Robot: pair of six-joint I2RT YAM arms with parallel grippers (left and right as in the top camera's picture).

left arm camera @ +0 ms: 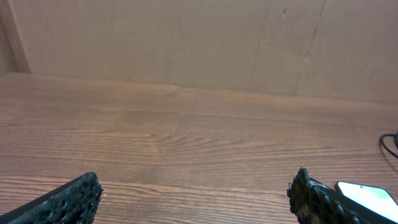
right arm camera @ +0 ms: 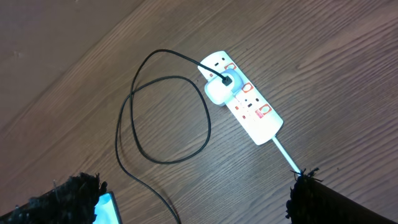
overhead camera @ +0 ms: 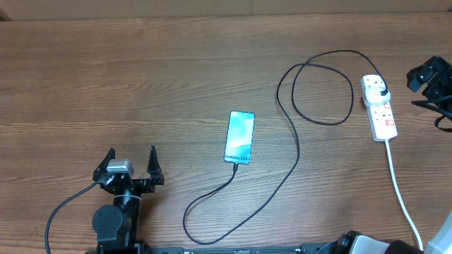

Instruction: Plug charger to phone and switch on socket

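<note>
The phone lies flat mid-table with its cyan screen lit; it also shows in the right wrist view and the left wrist view. The thin black charger runs from the phone's near end, loops toward me, then curls back to a white plug head seated in the socket. The socket is a white strip with red switches. My left gripper is open, left of the phone and empty. My right gripper hangs open above the socket and holds nothing.
The socket's white lead runs toward the table's near right corner. My right arm sits at the far right edge. A brown wall borders the table's far side.
</note>
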